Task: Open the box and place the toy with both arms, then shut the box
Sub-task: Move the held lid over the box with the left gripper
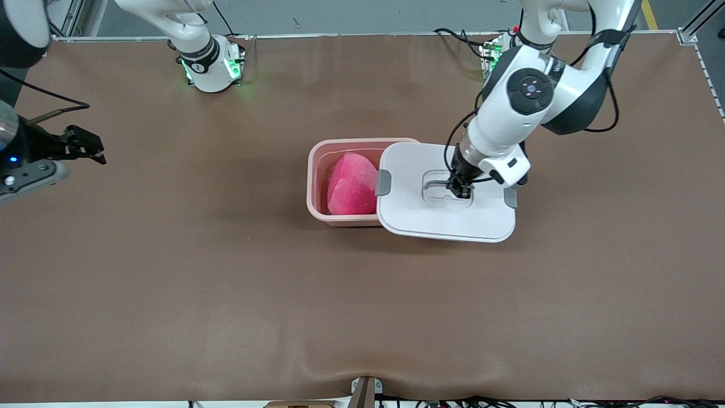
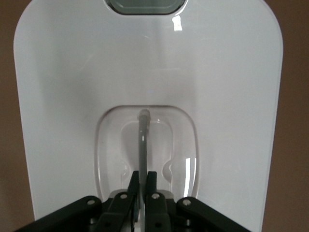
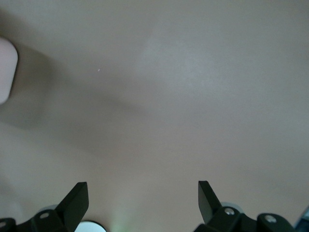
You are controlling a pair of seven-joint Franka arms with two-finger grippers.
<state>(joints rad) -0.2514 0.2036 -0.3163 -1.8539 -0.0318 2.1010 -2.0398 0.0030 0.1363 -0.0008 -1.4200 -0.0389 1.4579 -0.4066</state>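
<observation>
The pale pink box (image 1: pixel 315 170) stands mid-table with its end toward the right arm uncovered. The hot-pink toy (image 1: pixel 351 184) lies inside it. The white lid (image 1: pixel 442 218) hides the box's end toward the left arm and juts out past it. My left gripper (image 1: pixel 460 190) is shut on the lid's grey centre handle (image 2: pixel 143 140), its jaws pinched on the bar (image 2: pixel 143 179). The lid is held up clear of the rim. My right gripper (image 1: pixel 101 154) hangs open over bare table at the right arm's end, with nothing between its fingers (image 3: pixel 143 193).
Grey clips sit on the lid's short edges (image 1: pixel 383 182), (image 2: pixel 145 6). The brown table mat (image 1: pixel 226 272) stretches wide around the box. A pale corner of the box (image 3: pixel 6 67) shows at the edge of the right wrist view.
</observation>
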